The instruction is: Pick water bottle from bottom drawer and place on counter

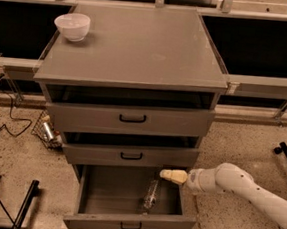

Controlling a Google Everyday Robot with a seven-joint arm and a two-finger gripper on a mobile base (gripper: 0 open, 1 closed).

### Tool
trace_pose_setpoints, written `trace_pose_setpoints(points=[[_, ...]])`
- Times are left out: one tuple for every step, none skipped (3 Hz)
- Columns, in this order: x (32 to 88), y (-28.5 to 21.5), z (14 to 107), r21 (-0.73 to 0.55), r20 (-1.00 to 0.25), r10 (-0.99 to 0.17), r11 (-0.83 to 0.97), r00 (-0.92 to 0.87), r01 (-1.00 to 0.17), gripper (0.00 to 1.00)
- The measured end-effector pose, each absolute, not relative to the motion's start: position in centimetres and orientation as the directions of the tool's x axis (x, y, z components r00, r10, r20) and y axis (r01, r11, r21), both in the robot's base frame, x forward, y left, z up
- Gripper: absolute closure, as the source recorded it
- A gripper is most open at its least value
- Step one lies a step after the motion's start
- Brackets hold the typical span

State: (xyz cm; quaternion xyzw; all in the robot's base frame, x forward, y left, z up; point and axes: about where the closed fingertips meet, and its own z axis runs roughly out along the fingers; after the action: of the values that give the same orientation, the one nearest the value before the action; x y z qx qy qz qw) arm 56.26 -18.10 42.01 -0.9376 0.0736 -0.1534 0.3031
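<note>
Smooth white tubular robot arm [250, 190] — rounded, bulbous joints.
Its pale cream gripper [167, 175] sits above the right side of the grey metal bottom drawer [129, 220].

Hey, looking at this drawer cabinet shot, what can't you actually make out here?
- Camera view: the insides of the top drawer and middle drawer can't be seen. Both are barely open and dark under the counter.
- Camera view: the label on the water bottle in the bottom drawer is too small to read.
- Camera view: the gripper hangs over the drawer's right rear corner, but its arm is cut off by the right edge.
</note>
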Motion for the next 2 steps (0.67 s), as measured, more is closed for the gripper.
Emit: trace_pose_setpoints(points=[[56.5,-17.3,40.6,-0.529,0.262,-0.185,-0.848,0.947,-0.019,0.00],[57.0,-17.0,39.1,-0.532,0.250,-0.178,-0.847,0.952,-0.019,0.00]])
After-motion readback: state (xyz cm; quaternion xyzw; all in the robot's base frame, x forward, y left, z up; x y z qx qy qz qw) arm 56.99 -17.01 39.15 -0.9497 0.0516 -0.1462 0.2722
